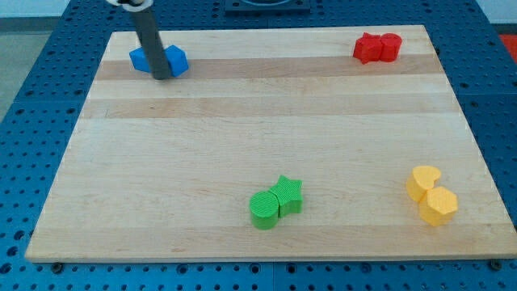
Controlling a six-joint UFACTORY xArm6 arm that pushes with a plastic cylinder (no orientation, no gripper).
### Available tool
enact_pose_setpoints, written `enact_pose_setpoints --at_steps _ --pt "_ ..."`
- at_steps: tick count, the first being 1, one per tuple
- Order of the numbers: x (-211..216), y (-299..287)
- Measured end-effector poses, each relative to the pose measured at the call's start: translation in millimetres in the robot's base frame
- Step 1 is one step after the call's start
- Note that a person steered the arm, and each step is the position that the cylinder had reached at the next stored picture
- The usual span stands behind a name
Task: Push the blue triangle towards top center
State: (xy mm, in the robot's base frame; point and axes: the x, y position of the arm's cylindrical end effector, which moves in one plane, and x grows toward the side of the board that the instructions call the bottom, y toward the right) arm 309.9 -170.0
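green blocks [275,204] lie nearest; far left, my tip [161,75], a bare rod with no jaws, stands between two blue blocks [168,59], shapes unclear, so top center lies to their right.

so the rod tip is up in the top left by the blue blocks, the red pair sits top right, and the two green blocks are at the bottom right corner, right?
One thing is off. The green blocks sit at the view's bottom centre; the bottom right holds the yellow blocks. The camera view shows it. The rest holds: my tip is at the top left by the blue blocks, and the red pair is at the top right.
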Motion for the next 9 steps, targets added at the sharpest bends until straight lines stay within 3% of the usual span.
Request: enact_pose_setpoints --at_steps 2,3,6,8,9 --pt "8.6 45.4" --pt "8.7 28.6" --pt "9.1 -113.9" --pt "-58.9 -100.4" --pt "-58.7 -98.7"
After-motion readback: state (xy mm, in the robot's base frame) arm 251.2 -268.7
